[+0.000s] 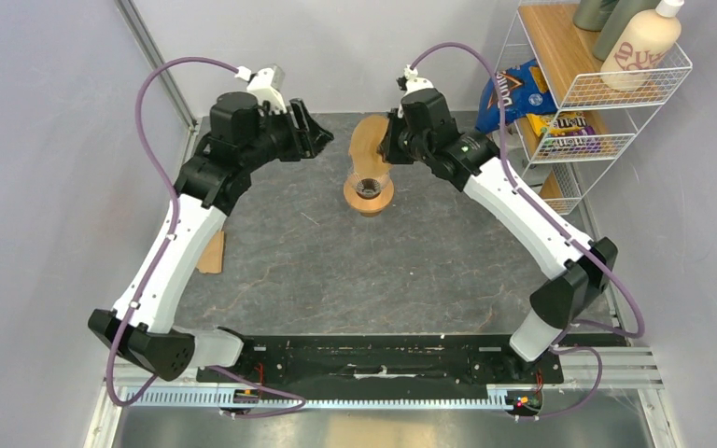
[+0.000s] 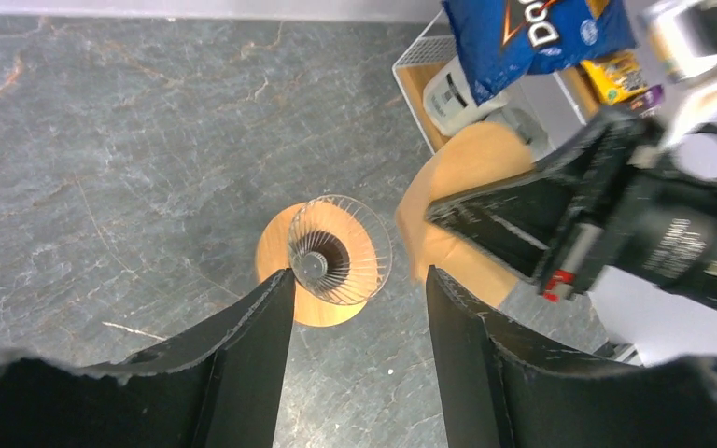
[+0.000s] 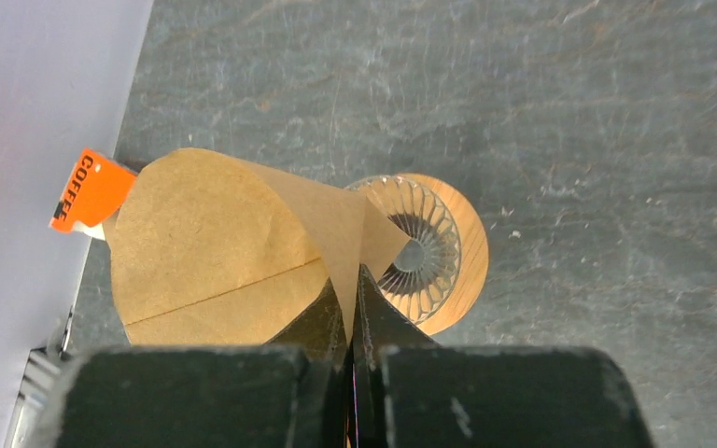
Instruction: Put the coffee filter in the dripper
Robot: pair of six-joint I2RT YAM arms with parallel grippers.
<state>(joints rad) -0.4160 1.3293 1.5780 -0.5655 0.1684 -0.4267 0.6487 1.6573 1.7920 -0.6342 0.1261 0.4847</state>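
Observation:
The dripper [image 1: 369, 189], a clear ribbed glass cone on a round wooden collar, stands at the back middle of the table. The tan coffee filter [image 1: 366, 140] hangs just behind and above it, opened into a cone, with my right gripper [image 1: 392, 140] shut on its edge. In the right wrist view the fingers [image 3: 353, 280] pinch the filter [image 3: 205, 252] and the dripper [image 3: 429, 252] lies just past it. My left gripper [image 2: 359, 273] is open and empty, hovering left of the dripper [image 2: 336, 250], with the filter [image 2: 467, 168] to its right.
A white wire shelf [image 1: 616, 84] at the back right holds a blue chips bag [image 1: 509, 93], a candy pack and bottles. An orange packet marked COFFEE [image 3: 89, 189] lies by the left wall. A flat tan piece [image 1: 211, 252] lies by the left arm.

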